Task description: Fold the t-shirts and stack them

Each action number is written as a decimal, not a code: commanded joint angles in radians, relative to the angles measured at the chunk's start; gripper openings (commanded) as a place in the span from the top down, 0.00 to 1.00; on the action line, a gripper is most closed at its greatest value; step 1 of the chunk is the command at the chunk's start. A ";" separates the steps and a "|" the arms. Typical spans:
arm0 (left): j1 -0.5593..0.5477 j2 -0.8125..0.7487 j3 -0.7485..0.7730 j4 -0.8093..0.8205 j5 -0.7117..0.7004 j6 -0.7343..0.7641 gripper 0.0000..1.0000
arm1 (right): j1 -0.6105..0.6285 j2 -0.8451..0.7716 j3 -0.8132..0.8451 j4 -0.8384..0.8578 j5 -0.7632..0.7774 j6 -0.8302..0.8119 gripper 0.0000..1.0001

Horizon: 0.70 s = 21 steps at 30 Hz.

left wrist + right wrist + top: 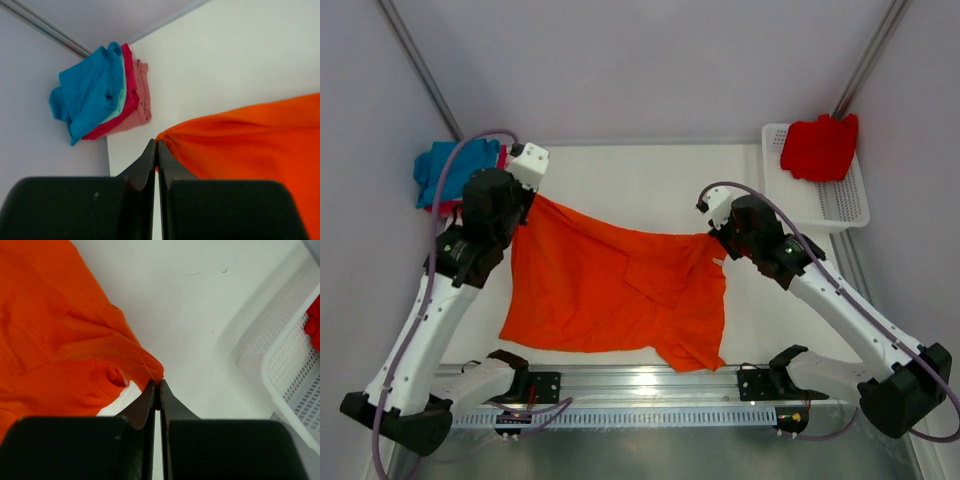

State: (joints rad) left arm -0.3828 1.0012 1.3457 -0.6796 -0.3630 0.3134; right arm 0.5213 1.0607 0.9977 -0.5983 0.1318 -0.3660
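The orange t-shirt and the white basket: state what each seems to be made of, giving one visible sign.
Orange t-shirt: soft matte cloth, probably a knit; it creases, folds over itself and shows a stitched hem. White basket: apparently rigid moulded plastic, faintly glossy; it has regular mesh holes and a stiff straight rim.

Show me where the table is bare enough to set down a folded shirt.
Widest bare patch: the back strip of table, bordered by the folded stack, the basket and the orange shirt. A narrower one lies between that shirt's right edge and the right arm. Crowded: middle, left back corner, and basket, holding a red shirt.
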 commanded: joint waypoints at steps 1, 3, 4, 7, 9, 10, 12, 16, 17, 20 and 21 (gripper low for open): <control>0.007 0.059 -0.081 0.176 0.003 -0.014 1.00 | -0.003 0.065 0.030 0.175 0.003 0.022 0.97; 0.007 0.111 -0.124 0.225 0.010 -0.026 1.00 | -0.003 0.155 0.051 0.186 0.020 0.022 0.97; 0.007 0.129 -0.132 0.253 0.013 -0.033 1.00 | -0.001 0.188 0.076 0.196 0.031 0.021 0.97; 0.007 0.209 -0.138 0.278 0.019 -0.056 1.00 | -0.004 0.306 0.125 0.219 0.089 0.019 0.97; 0.007 0.240 -0.143 0.305 0.022 -0.062 1.00 | -0.003 0.360 0.143 0.241 0.118 0.009 0.97; 0.007 0.264 -0.151 0.320 0.027 -0.066 1.00 | -0.003 0.404 0.154 0.274 0.150 0.004 0.97; 0.007 0.284 -0.154 0.353 0.027 -0.068 1.00 | -0.003 0.444 0.173 0.331 0.187 -0.014 0.97; 0.007 0.364 -0.157 0.440 -0.042 -0.027 1.00 | -0.007 0.565 0.234 0.405 0.281 -0.045 0.97; 0.007 0.384 -0.157 0.486 -0.056 -0.008 1.00 | -0.009 0.590 0.252 0.410 0.308 -0.048 0.97; 0.007 0.471 -0.145 0.534 -0.115 0.013 1.00 | -0.024 0.680 0.340 0.420 0.350 -0.037 0.97; 0.007 0.494 -0.134 0.561 -0.129 0.022 1.00 | -0.032 0.699 0.381 0.417 0.350 -0.031 0.97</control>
State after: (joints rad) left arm -0.3817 1.4326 1.1885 -0.2653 -0.4160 0.3038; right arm 0.5095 1.7195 1.2648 -0.2790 0.3992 -0.4007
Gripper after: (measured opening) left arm 0.004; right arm 0.043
